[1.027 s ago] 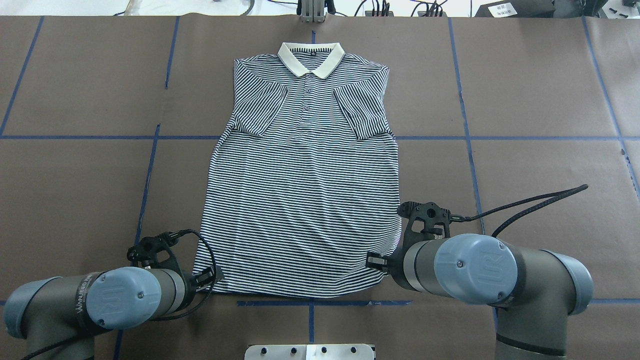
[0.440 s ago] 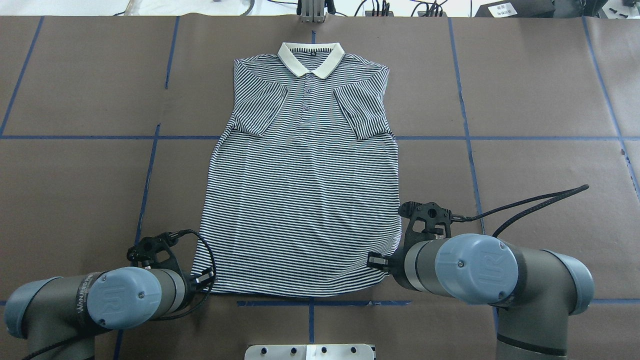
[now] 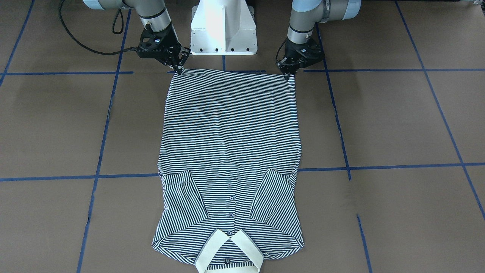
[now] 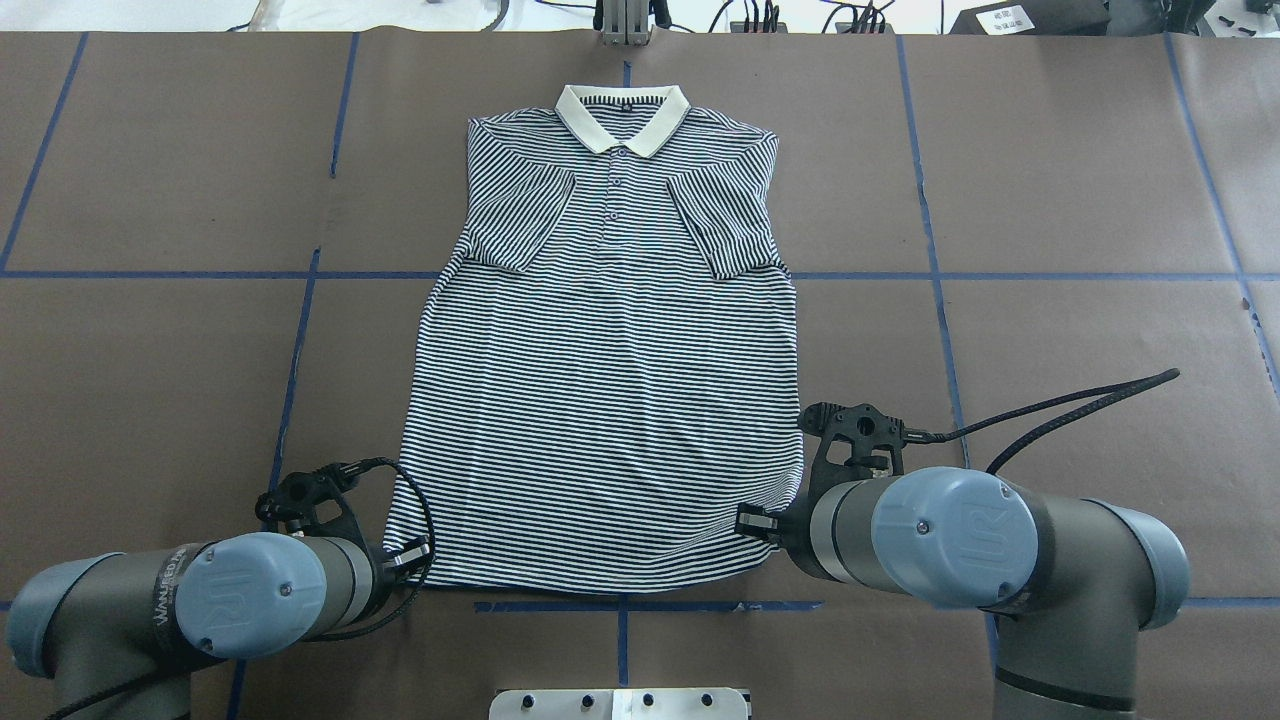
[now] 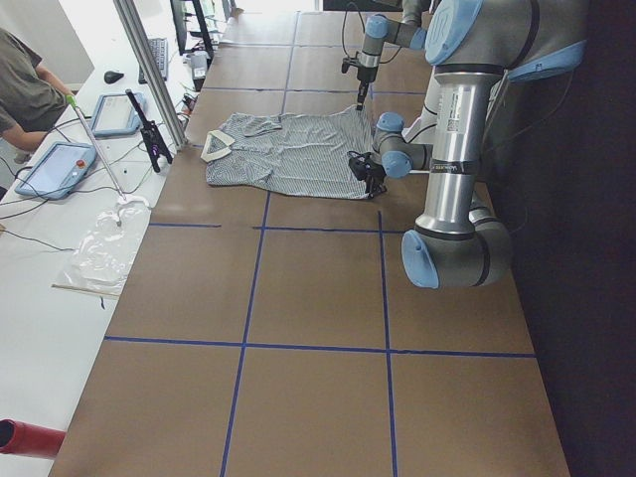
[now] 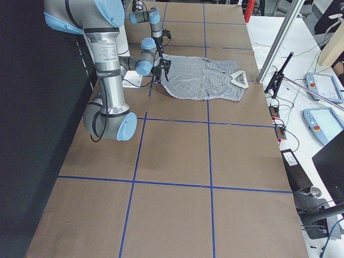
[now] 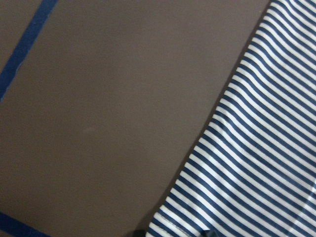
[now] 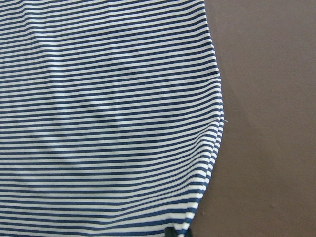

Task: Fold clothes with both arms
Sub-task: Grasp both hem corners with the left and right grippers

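The navy-and-white striped polo shirt [image 4: 610, 400] lies flat, face up, cream collar [image 4: 622, 115] at the far edge, both sleeves folded in over the chest. My left gripper [image 4: 420, 555] is at the near left hem corner, and my right gripper [image 4: 750, 522] is at the near right hem corner. In the front-facing view the right gripper [image 3: 178, 69] is pinched on its hem corner, and the left gripper is still closing at the other. The wrist views show striped cloth [image 7: 256, 163] [image 8: 108, 113] that puckers at the right corner.
The brown table cover [image 4: 1050, 200] has blue tape lines. The white pedestal base [image 3: 223, 26] stands just behind the hem. A metal post [image 4: 625, 25] stands beyond the collar. An operator [image 5: 25, 89] and tablets are along the far side.
The near hem has not noticeably moved at either corner. The left gripper has closed partway. The rest of the shirt has not moved.
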You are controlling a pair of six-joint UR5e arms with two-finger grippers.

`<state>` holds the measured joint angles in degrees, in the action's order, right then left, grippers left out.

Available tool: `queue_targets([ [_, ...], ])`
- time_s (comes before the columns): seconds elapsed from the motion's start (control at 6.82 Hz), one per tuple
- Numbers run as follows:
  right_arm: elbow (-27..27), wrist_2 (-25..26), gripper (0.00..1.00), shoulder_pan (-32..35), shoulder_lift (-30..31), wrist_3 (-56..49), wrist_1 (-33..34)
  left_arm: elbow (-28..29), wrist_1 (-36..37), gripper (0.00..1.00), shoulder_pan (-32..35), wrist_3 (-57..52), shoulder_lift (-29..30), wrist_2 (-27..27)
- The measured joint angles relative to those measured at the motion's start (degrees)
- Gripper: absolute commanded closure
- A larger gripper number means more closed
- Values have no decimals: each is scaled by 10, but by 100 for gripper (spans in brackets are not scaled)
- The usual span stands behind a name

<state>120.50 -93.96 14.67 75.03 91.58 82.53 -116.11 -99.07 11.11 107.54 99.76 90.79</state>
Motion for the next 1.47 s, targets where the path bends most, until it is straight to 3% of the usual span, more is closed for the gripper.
queue_targets([
  [0.44, 6, -1, 100, 1, 1, 0, 1, -16, 11, 100, 0, 0, 2, 2],
  [0.73, 38, -11, 100, 1, 18, 1, 4, -61, 27, 100, 0, 0, 1, 3],
  [1.47, 167, -167, 100, -7, 125, 1, 4, -220, 152, 100, -103, 22, 8, 7],
])
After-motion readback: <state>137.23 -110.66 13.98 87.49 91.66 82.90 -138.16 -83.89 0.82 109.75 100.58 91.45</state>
